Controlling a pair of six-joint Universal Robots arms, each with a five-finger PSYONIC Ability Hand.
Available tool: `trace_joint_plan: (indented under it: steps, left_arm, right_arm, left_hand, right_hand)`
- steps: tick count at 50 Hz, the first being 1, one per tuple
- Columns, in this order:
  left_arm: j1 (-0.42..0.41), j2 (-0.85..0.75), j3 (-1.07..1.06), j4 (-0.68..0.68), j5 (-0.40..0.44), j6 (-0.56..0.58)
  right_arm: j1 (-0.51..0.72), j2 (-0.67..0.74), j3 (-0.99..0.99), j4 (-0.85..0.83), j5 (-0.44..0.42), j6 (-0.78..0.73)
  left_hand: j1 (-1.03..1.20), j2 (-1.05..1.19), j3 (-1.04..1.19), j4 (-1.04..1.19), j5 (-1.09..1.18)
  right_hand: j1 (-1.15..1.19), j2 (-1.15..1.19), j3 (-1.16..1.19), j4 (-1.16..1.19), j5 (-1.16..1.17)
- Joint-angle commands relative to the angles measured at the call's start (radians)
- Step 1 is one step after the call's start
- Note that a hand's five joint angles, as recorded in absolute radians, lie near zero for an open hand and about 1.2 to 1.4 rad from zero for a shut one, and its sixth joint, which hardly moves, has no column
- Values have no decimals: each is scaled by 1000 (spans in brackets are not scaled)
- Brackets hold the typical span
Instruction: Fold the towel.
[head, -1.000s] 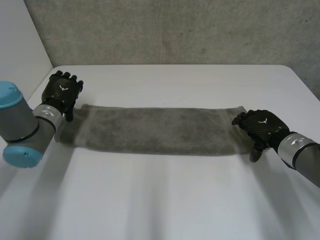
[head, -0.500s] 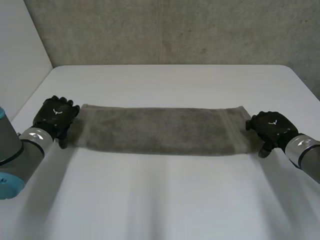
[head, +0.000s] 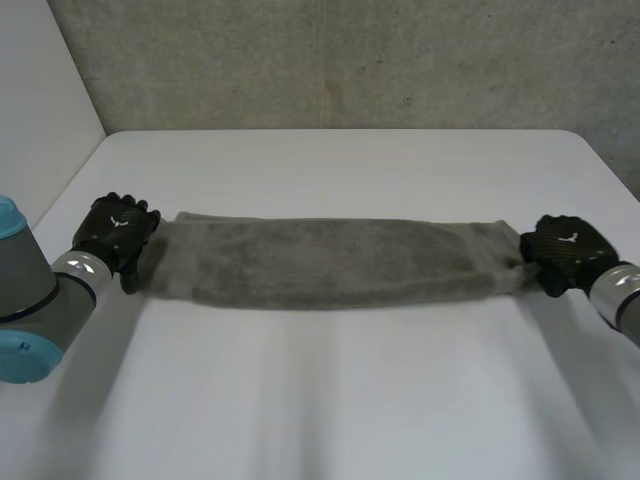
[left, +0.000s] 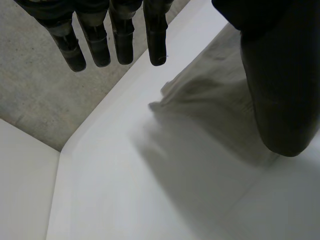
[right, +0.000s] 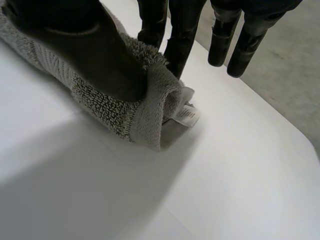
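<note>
Towel: the grey towel is lying stretched out as a long narrow band on the white table, running from the fingers of one hand to the fingers of the other.
Left hand: the left hand is sitting knuckles-up at the towel's left end in the head view.
Left fingers: in the left wrist view the fingers are hanging straight and relaxed, spread well apart from the thumb and gripping nothing.
Towel by the left fingers: a rumpled end corner is lying on the table beyond the fingertips, under the gap between them and the thumb. The thumb is crossing in front of the cloth, and I cannot tell whether it is touching it.
Right hand: the right hand is holding the towel's right end.
Right fingers: in the right wrist view its thumb is pressing down on top of the cloth while the fingers nearest it are closing against the far side, pinching the hem into a rolled bunch between them. The remaining fingers are pointing straight past the cloth, touching nothing.
Label: a small white label is sticking out of the bunched end, just beside the pinching fingertips, and is resting on the table.
Backdrop: a grey concrete wall is standing along the table's far edge.
</note>
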Motion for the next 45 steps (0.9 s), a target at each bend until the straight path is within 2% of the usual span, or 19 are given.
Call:
trace_joint_plan:
  steps: [1, 5, 8, 17, 21, 22, 23, 24, 26, 27, 29, 32, 34, 35, 37, 38, 40, 44, 45]
  left_arm:
    - [2, 30, -17, -19, 0, -10]
    - [20, 58, -33, -34, 2, -47]
    - [25, 70, -40, -39, 3, -68]
    - [19, 102, -50, -45, 5, -76]
    - [13, 118, -53, -53, 6, -77]
    - [8, 127, -55, -54, 6, -80]
    - [8, 127, -55, -54, 6, -80]
    - [2, 136, -55, -56, 5, -86]
    - [-6, 145, -55, -56, 5, -97]
    - [-13, 154, -55, -57, 3, -111]
    - [-21, 165, -55, -60, 3, -126]
    - [-38, 190, -55, -68, 3, -151]
    - [-44, 199, -55, -71, 2, -159]
    - [-52, 208, -55, -76, 2, -162]
    - [-58, 216, -55, -79, 2, -162]
    - [-66, 220, -55, -83, 2, -162]
    - [-75, 223, -55, -86, 0, -162]
    - [-87, 225, -56, -91, 0, -163]
    - [-92, 225, -56, -91, 0, -163]
  right_arm:
    - [-151, -44, 8, 41, -31, -47]
    - [-269, -70, -34, 109, -77, -100]
    - [-301, -73, -92, 161, -90, -107]
    - [-257, -116, -288, 296, -73, -27]
    - [-90, -157, -408, 302, -47, 95]
    - [-90, -157, -409, 302, -47, 96]
    - [-8, -156, -453, 302, -26, 125]
    - [-7, -156, -453, 302, -25, 125]
    - [184, -136, -528, 302, 34, 130]
    - [185, -136, -528, 302, 34, 129]
    - [371, -64, -594, 301, 109, 116]
    - [458, -24, -625, 301, 136, 96]
    - [624, 75, -682, 299, 171, 27]
    - [625, 76, -682, 299, 171, 27]
    - [758, 189, -740, 296, 186, -40]
    - [758, 189, -740, 296, 186, -41]
    - [855, 301, -783, 285, 220, -85]
    - [912, 393, -808, 264, 254, -110]
    - [926, 424, -811, 253, 266, -119]
  left_hand:
    - [-33, -28, -52, -59, 10]
    - [-39, -34, -52, -59, 4]
    - [-39, -34, -52, -59, 4]
    - [-39, -34, -52, -59, 4]
    - [-39, -34, -52, -59, 4]
    - [-39, -34, -52, -59, 4]
    - [-39, -34, -52, -59, 4]
    - [-39, -34, -52, -59, 4]
    - [-39, -34, -52, -59, 4]
    - [-39, -34, -52, -59, 4]
    - [-42, -37, -52, -59, 1]
    - [-42, -37, -52, -59, 1]
    - [-42, -37, -52, -59, 1]
    - [-42, -37, -52, -59, 1]
    - [-42, -37, -52, -59, 1]
    - [-45, -40, -52, -59, -2]
    - [-45, -40, -52, -59, -2]
    - [-42, -37, -52, -59, 1]
    - [-45, -40, -52, -59, -2]
  right_hand:
    - [91, 101, -43, -76, 67]
    - [91, 101, -43, -76, 67]
    - [91, 101, -43, -76, 67]
    - [91, 101, -43, -76, 67]
    - [91, 101, -43, -76, 67]
    - [91, 101, -43, -76, 67]
    - [91, 101, -43, -76, 67]
    - [91, 101, -43, -76, 67]
    - [91, 101, -43, -76, 67]
    - [91, 101, -43, -76, 67]
    - [91, 101, -43, -76, 67]
    - [91, 101, -43, -76, 67]
    - [91, 101, -43, -76, 67]
    - [91, 101, -43, -76, 67]
    - [91, 101, -43, -76, 67]
    - [91, 101, -43, -76, 67]
    - [91, 101, -43, -76, 67]
    - [91, 101, -43, -76, 67]
    - [17, 27, -43, -76, -8]
